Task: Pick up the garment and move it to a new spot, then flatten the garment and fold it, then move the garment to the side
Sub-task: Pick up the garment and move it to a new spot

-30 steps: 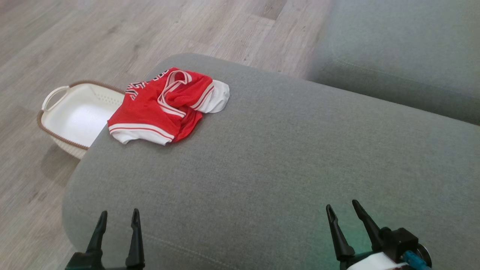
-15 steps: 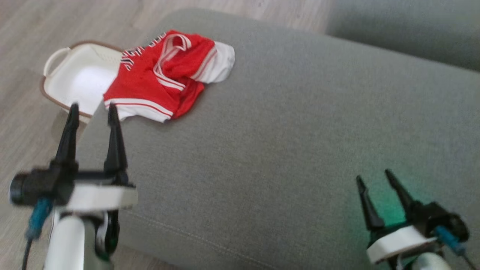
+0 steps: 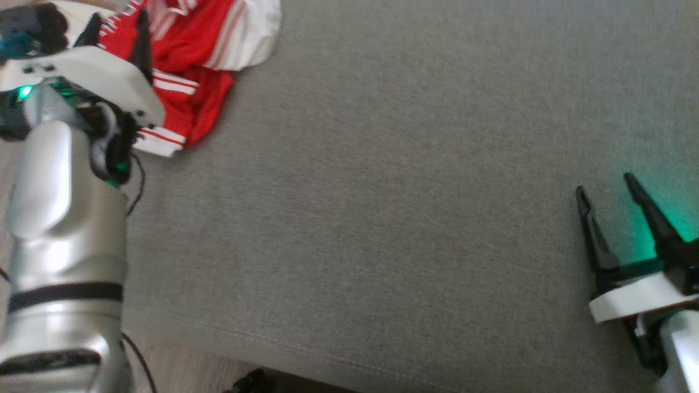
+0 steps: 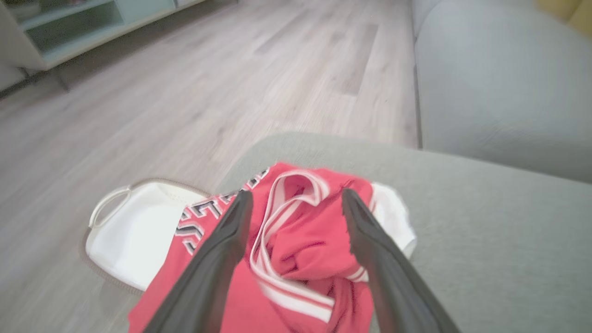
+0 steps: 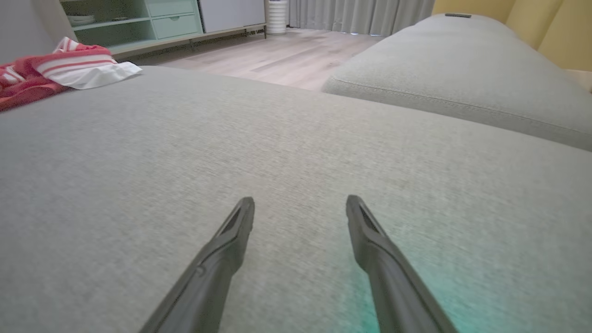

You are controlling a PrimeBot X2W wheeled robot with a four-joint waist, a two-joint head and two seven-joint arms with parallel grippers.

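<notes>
Evenly lit with soft, diffuse light, without hard shadows. Smeared by motion in the head view, most on the left arm (image 3: pixel 65 218). Tinted green on the sofa cushion (image 3: pixel 382 191) beside the right gripper (image 3: pixel 604 183). Blurred and stretched toward wrist-view edges.

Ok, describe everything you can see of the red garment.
The garment is red, thin sporty-looking fabric, with white striped trim, a white panel and black-and-white lettering. It lies crumpled at the corner of the grey cushion, next to a white basket. The open left gripper frames it; contact unclear.
</notes>
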